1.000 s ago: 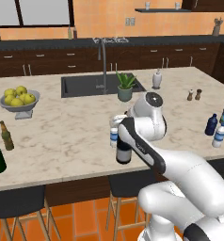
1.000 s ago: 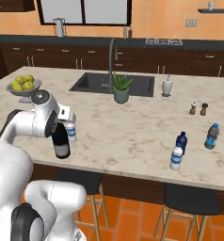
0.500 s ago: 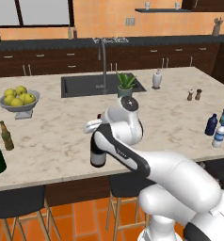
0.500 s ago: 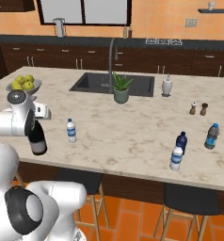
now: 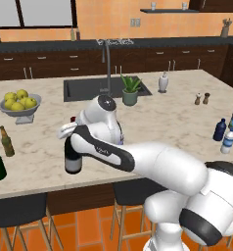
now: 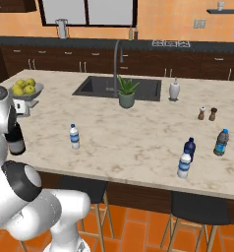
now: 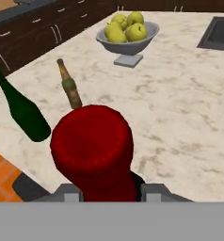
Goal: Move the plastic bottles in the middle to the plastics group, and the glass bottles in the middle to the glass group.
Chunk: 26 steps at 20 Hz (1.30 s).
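My gripper [image 5: 71, 128] is clamped on the neck of the wine bottle [image 5: 72, 158], its red top [image 7: 92, 148] sitting squarely between my jaws, one finger [image 7: 68, 191] pressed against each side. The bottle hangs upright from my grip over the left part of the marble counter [image 5: 157, 117], near the front edge. Ahead of it stand the brown beer bottle [image 7: 69, 85] and the dark green bottle [image 7: 20, 108], close together, with the fruit bowl [image 7: 128, 45] beyond them.
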### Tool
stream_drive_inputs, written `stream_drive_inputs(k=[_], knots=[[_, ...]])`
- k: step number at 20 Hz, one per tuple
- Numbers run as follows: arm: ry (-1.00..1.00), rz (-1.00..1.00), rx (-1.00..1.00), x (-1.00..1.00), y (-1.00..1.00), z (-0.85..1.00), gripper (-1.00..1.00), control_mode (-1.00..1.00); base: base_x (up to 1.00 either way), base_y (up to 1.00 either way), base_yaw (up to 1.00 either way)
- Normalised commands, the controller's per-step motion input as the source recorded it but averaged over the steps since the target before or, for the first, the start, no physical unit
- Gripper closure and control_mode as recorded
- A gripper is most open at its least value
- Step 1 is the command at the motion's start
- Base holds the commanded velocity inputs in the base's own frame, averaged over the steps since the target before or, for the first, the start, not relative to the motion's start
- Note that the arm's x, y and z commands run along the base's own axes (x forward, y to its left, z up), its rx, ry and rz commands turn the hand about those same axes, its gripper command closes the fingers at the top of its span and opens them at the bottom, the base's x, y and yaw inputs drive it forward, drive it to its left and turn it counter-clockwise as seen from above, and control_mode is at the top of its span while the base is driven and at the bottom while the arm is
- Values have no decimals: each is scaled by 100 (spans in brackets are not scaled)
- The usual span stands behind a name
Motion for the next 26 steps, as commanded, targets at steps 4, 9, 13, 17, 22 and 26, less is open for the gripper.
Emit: stream_drive_inputs(k=[4, 9, 13, 17, 22, 26], knots=[[-3, 13, 0, 4, 90, 18, 100, -100, 0, 0, 0], [-7, 8, 0, 19, 69, 0, 100, -100, 0, 0, 0], [-1, 5, 0, 19, 20, 0, 100, -100, 0, 0, 0], [-3, 4, 0, 12, 22, 0, 100, -100, 0, 0, 0], [-2, 5, 0, 27, 35, 0, 100, -100, 0, 0, 0], [-1, 3, 0, 3, 24, 0, 100, -100, 0, 0, 0]])
